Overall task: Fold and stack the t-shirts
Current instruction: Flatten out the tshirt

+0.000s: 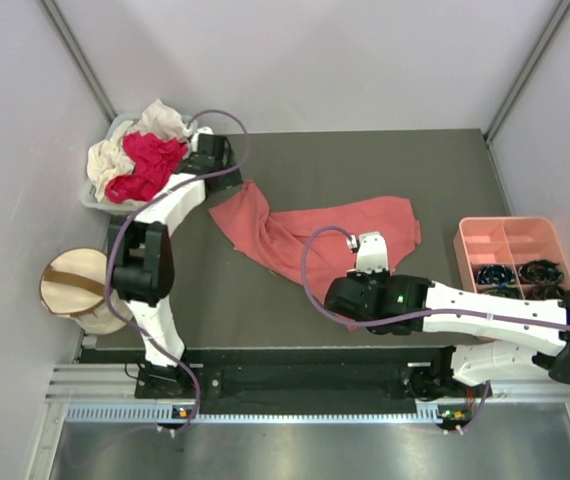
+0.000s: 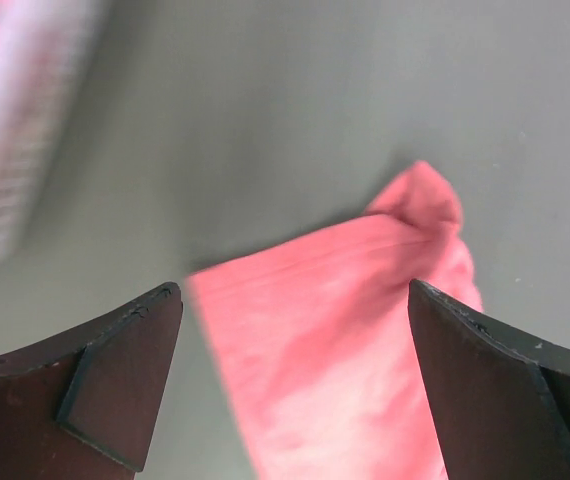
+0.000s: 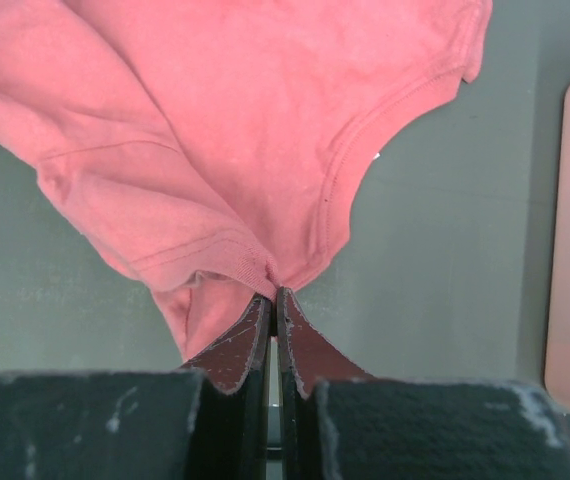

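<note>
Pale plain walls all round and a dark grey matte table top (image 1: pixel 365 165), so that's the stage. Over at 10 o'clock there's a grey plastic basket (image 1: pixel 93 196) stuffed with a crumpled cream-white shirt (image 1: pixel 107 157) and a bunched-up magenta-red shirt (image 1: pixel 151 164), both spilling over the rim. At 3 o'clock sits a rigid salmon-pink tray (image 1: pixel 485 238) with compartments: the far ones look bare, the near ones hold about four dark coiled things (image 1: pixel 493 273) I can't identify. Hanging off the table's edge at 8 o'clock is a cream fabric drum bin (image 1: pixel 73 290) with a brown strap across the top. The big salmon-pink shirt (image 1: pixel 315 235) lies rumpled in the middle, soft knit with a stitched hem and a curved neckline. My right pincer (image 3: pixel 273 300) is clenched on a puckered bit of its near edge, cloth pinched between the pads. My left pincer (image 2: pixel 295 300) is spread wide, holding nothing, above the shirt's 10 o'clock corner.
</note>
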